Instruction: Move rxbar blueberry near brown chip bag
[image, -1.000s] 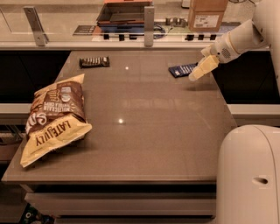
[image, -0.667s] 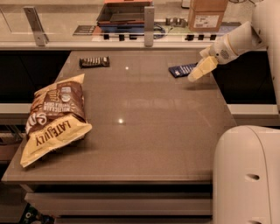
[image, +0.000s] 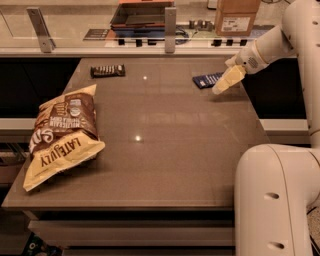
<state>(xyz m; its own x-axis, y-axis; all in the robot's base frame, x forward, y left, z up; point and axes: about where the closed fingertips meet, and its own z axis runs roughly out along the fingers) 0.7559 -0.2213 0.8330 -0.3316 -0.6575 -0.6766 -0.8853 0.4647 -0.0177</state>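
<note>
The rxbar blueberry (image: 206, 80) is a small dark-blue bar lying flat near the table's far right edge. My gripper (image: 220, 89) reaches in from the right on a white arm and hovers just over the bar's right end, its pale fingers (image: 229, 78) pointing down-left. The brown chip bag (image: 62, 132), brown above and tan-yellow below with "LATE JULY" lettering, lies at the table's left edge, far from the bar.
A dark brown bar (image: 107, 70) lies at the far left of the table (image: 160, 150). Behind the table runs a counter with a tray (image: 142, 14) and a cardboard box (image: 236, 16). My white base (image: 277, 200) fills the lower right.
</note>
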